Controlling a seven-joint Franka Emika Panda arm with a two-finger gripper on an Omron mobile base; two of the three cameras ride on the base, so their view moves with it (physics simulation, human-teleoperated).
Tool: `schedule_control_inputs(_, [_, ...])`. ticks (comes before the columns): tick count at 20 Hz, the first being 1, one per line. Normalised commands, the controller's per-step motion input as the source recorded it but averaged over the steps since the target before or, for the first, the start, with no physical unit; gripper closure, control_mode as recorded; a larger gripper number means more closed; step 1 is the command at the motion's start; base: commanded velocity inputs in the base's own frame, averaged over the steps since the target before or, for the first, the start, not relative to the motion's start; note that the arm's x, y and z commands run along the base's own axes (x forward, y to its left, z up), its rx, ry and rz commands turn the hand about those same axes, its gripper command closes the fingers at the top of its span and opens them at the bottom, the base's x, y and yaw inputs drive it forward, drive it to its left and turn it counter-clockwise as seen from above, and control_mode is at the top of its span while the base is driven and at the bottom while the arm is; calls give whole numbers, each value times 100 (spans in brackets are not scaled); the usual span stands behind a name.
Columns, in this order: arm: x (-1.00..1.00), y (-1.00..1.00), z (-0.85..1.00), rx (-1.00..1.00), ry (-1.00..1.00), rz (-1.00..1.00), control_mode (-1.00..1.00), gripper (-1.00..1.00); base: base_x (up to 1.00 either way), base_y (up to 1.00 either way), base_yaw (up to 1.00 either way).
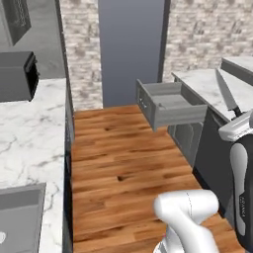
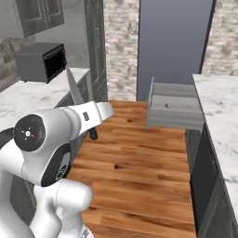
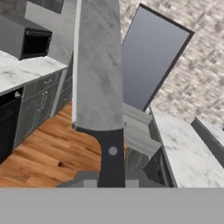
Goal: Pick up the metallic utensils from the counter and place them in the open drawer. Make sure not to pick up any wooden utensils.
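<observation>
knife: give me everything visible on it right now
The knife has a broad, grey, metal-looking blade and a black handle with one pale rivet. The gripper holds it by the handle, blade pointing up and away from the hand. It is lifted in the air over the wood floor, touching nothing else, short of the open drawer.

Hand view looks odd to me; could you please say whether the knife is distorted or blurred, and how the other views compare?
Hand view: the knife looms huge from closeness, its blade softly mottled but edges clean. Left base view: the knife appears slim and slightly soft; the drawer has even, flat shading. Right base view: no glare, the drawer evenly lit.
</observation>
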Motion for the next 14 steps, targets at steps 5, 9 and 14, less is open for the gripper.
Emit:
schedule_control_inputs(5, [0, 0, 0, 0, 0, 0, 100, 100, 100, -42, 0])
schedule_control_inputs(9, [0, 0, 0, 0, 0, 0, 100, 100, 100, -44, 0])
schedule_control_inputs(14, [0, 0, 0, 0, 0, 0, 100, 100, 100, -33, 0])
